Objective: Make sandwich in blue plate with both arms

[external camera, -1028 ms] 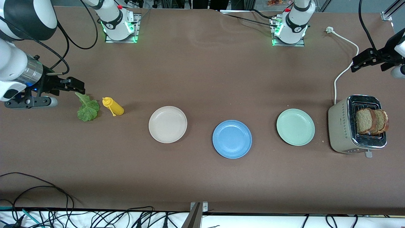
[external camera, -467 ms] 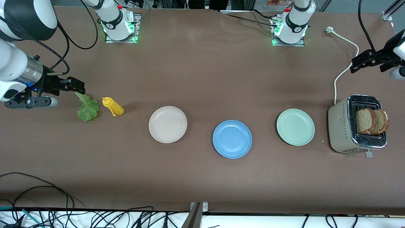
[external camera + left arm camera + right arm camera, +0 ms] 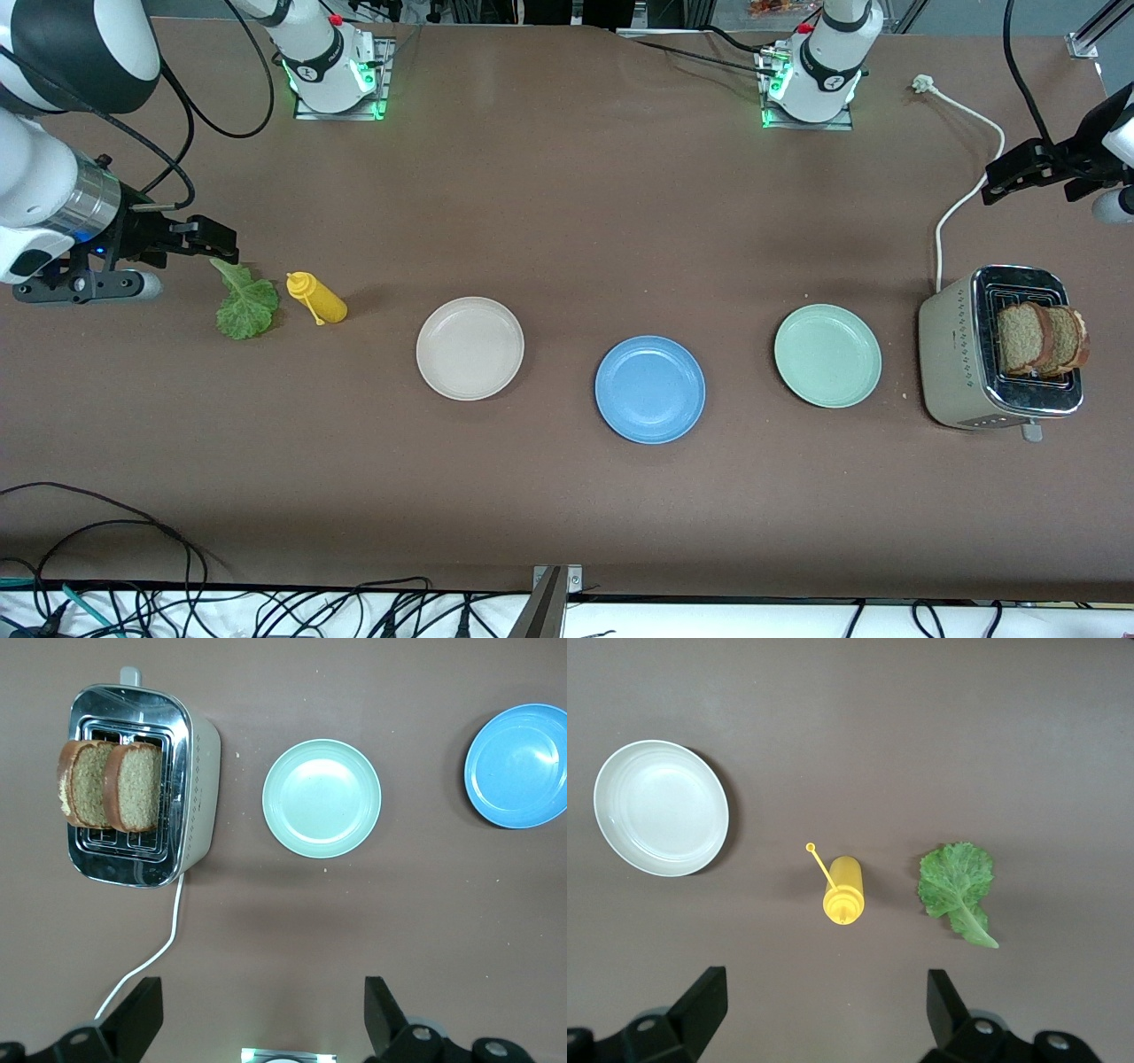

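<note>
Change: none, arms hold still | left gripper (image 3: 257, 1023) wide apart near toaster (image 3: 970, 354), right gripper (image 3: 824, 1019) wide apart, empty, by lettuce (image 3: 245, 306) | blue plate (image 3: 649, 389) bare, bread (image 3: 1038, 338) untouched

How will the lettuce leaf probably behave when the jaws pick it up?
The lettuce leaf looks thin and crinkled, so it will probably flop and hang. It lies flat on the table, so catching an edge may be hard. Its pale stem seems firmer, likely the better place to grip.

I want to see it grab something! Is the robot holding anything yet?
No. The left gripper and right gripper are both open and empty.
</note>
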